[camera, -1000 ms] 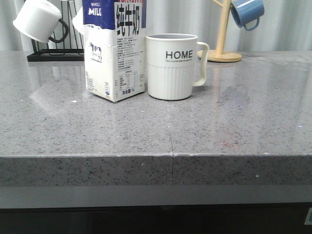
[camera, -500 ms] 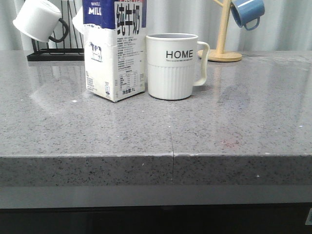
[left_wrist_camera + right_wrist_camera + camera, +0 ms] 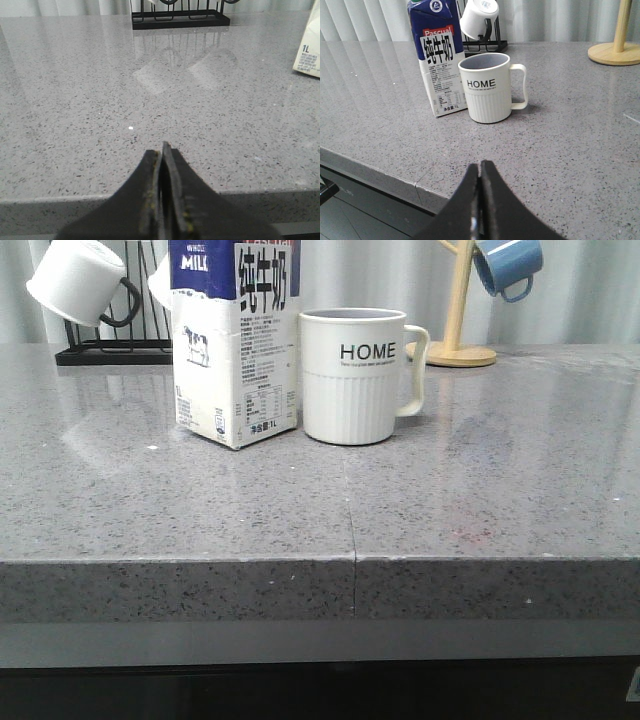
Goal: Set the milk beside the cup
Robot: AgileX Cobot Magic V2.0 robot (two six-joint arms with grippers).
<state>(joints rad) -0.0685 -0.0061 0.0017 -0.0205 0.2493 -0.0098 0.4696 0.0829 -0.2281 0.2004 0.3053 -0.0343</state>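
Note:
The milk [image 3: 236, 345] stands upright on the grey counter, a white carton with a dark blue top, directly left of the cup [image 3: 355, 375]. Their sides nearly touch. The cup is an off-white HOME mug with a ribbed lower half and its handle to the right. Both show again in the right wrist view, milk [image 3: 438, 60] beside cup [image 3: 487, 87]. My right gripper [image 3: 480, 167] is shut and empty near the counter's front edge, well short of them. My left gripper [image 3: 162, 150] is shut and empty at the front edge; a corner of the milk [image 3: 310, 55] shows off to one side.
A black wire rack [image 3: 110, 350] with white mugs [image 3: 75, 280] stands at the back left. A wooden mug tree [image 3: 455, 340] with a blue mug [image 3: 507, 265] stands at the back right. A seam [image 3: 352, 530] crosses the counter near its front edge.

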